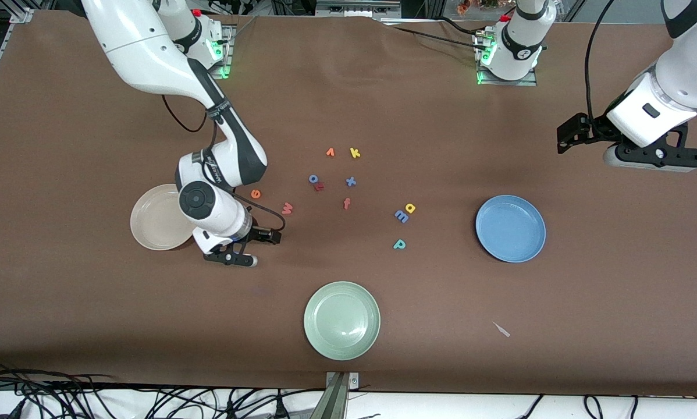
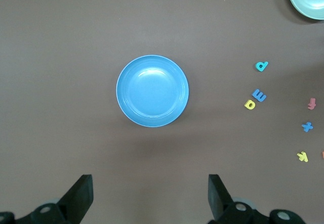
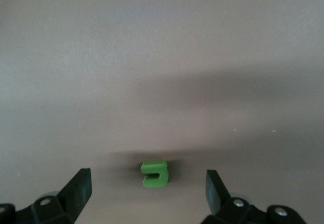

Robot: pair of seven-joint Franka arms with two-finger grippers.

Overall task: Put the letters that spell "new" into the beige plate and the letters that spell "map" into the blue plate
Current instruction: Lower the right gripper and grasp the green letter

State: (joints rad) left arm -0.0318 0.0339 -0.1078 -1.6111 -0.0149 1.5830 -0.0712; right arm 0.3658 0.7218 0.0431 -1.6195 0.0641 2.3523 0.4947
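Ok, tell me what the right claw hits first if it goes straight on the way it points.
Most likely the green n: the open right claw points down with the letter lying on the table between its fingers, though the height above it is unclear.

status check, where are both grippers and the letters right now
Right gripper open, low over green n beside beige plate. Left gripper open, waiting above blue plate. All plates empty; nothing blocking.

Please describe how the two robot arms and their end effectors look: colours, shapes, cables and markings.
Both arms have glossy white rounded shells with dark grey to black joint sections. Thin black cables run along them. Green lights glow at both bases. The right end effector and the left end effector are black, each with two flat, wedge-shaped fingers. Small lettering marks the right arm's dark section.
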